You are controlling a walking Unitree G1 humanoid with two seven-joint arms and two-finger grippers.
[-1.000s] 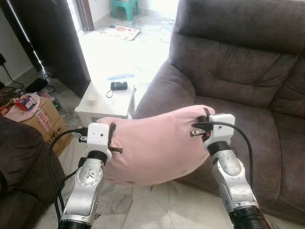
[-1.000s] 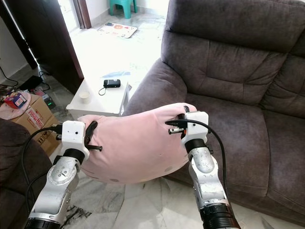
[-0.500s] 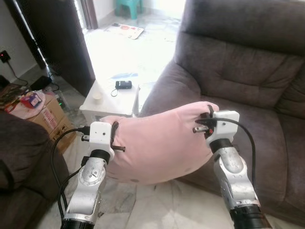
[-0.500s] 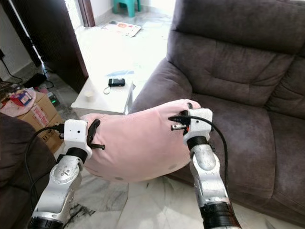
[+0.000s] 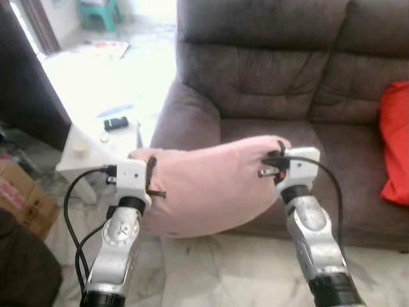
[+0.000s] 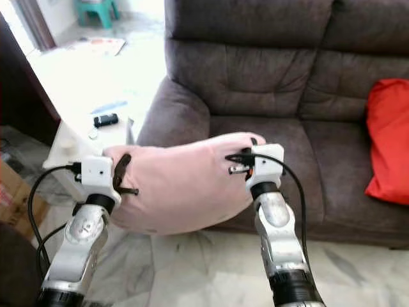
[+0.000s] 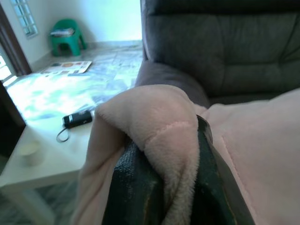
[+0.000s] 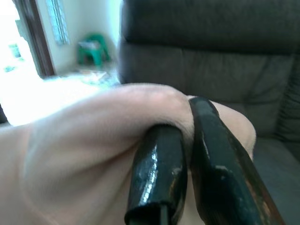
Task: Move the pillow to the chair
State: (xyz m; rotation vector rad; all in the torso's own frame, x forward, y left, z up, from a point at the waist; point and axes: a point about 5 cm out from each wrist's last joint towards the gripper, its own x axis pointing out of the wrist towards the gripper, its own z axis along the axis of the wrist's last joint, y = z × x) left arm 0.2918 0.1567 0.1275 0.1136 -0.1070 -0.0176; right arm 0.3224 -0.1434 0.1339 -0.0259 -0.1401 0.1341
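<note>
**A:** Left eye view first: where is the pink pillow (image 5: pixel 214 185)?

**B:** Held up in the air between the two arms, in front of the seat edge of the dark grey sofa (image 5: pixel 268 70) and above the marble floor (image 5: pixel 217 268). It sags a little in the middle.

**A:** And the grip?

**B:** The left gripper (image 5: pixel 152 182) has one end. In the left wrist view its jaws are clamped on a bunched corner of the plush fabric, a fold squeezed up between the two black fingers (image 7: pixel 136 187). The right gripper (image 5: pixel 276 160) has the other end, and its jaws are likewise closed on a pinch of the pillow (the right wrist view shows the cloth tucked between them).

**A:** So which step is this?

**B:** I'd judge it the carry: the pillow is lifted and secured, but not yet set down anywhere.

**A:** What's around it?

**B:** A red cushion (image 6: pixel 386 147) lies on the far right of the sofa, well apart from the pillow. To the left stands a small white worktop (image 5: pixel 86 144) with a little black device (image 5: pixel 115 123) on it.

**A:** Next move?

**B:** Probably bringing the pillow over the seat cushion, keeping both pinches firm so neither corner slips, then lowering it until the seat takes the weight before the jaws let go.
</note>
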